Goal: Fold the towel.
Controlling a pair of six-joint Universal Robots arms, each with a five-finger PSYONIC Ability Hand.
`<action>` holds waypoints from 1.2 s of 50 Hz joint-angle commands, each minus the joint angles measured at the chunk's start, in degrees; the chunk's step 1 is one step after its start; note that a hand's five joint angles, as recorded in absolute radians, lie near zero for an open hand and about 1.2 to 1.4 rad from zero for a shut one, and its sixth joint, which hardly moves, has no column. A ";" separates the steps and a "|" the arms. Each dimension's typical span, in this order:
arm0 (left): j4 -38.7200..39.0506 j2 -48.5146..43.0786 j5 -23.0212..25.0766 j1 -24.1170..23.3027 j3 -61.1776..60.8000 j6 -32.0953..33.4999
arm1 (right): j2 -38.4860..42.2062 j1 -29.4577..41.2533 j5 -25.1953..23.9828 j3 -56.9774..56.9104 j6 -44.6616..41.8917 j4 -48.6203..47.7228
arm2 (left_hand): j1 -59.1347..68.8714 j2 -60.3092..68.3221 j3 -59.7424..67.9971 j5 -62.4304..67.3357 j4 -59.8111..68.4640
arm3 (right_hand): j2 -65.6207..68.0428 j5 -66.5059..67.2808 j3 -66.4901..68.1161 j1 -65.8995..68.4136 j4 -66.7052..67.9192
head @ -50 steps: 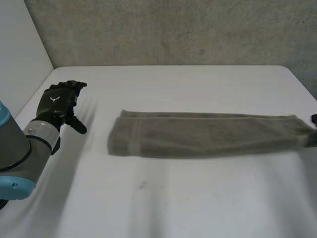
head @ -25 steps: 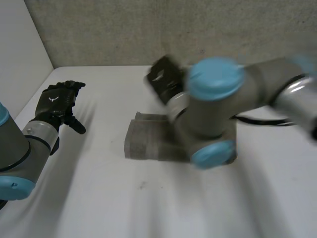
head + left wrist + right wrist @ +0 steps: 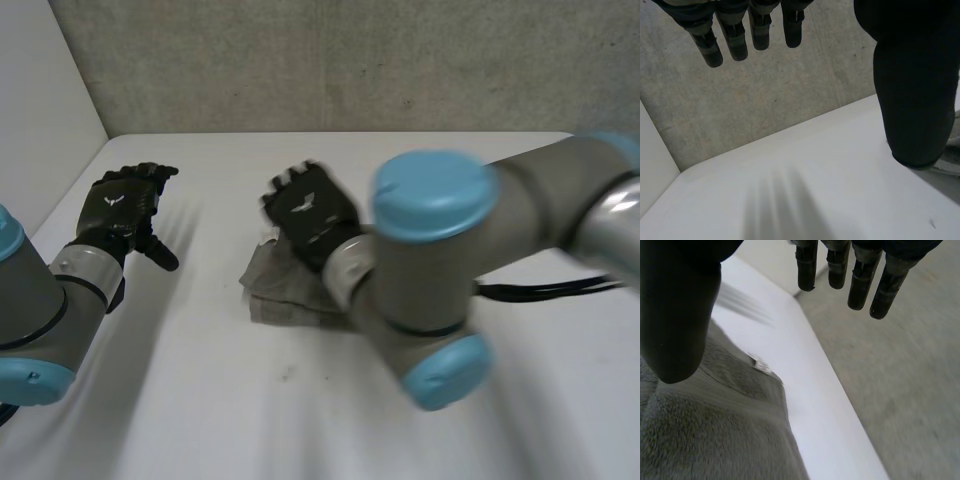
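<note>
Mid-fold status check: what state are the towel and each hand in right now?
towel: lying on the table in layers, partly hidden behind the right arm, not gripped.
left hand: open, fingers straight, above the table, apart from the towel, holding nothing.
right hand: open, fingers straight, over one end of the towel, holding nothing.

Your black left hand (image 3: pixel 912 75) hangs with straight fingers over the bare white surface (image 3: pixel 805 175). A grey terry towel's edge (image 3: pixel 952 162) shows just beside its thumb.
</note>
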 commanded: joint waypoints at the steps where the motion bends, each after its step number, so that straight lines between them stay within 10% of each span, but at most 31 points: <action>1: 1.50 0.00 -0.04 -0.05 -0.90 0.00 | -10.77 -9.08 -1.40 17.77 10.29 -0.05 | 0.04 0.50 0.54 -2.04 0.51 | -3.83 -3.52 -3.91 -3.77 -4.96; 14: 2.47 -0.09 0.05 -0.58 -1.78 0.09 | -11.12 -25.08 -4.12 38.34 2.30 -10.68 | 0.04 0.50 0.54 -2.04 0.51 | 17.62 17.93 17.53 17.67 16.48; 18: 2.47 -0.09 -0.04 -0.67 -1.78 0.09 | -10.86 -27.27 -4.12 39.66 1.51 -14.62 | 0.04 0.50 0.54 -2.04 0.51 | 66.01 66.32 65.92 66.06 64.87; 36: 1.77 7.37 -0.56 -3.39 -1.25 -2.01 | -5.14 -10.84 -2.28 18.21 -9.75 -17.89 | 0.04 0.50 0.54 -2.04 0.51 | 66.17 66.48 66.09 66.23 65.04; 41: 1.68 9.05 -0.22 -3.48 -2.48 -4.74 | -7.08 -10.84 2.91 20.76 -1.75 -13.14 | 0.04 0.50 0.54 -2.04 0.51 | 11.90 12.21 11.82 11.95 10.76; 51: 1.68 7.74 0.14 -3.57 -2.57 -6.15 | -12.97 -29.64 -12.89 37.79 14.42 -13.14 | 0.04 0.50 0.54 -2.04 0.51 | 12.40 12.71 12.32 12.45 11.26; 60: 1.77 7.38 0.31 -3.83 -3.27 -5.98 | -9.89 -30.35 -13.27 39.92 14.42 -17.01 | 0.04 0.50 0.54 -2.04 0.51 | 18.63 18.94 18.54 18.68 17.49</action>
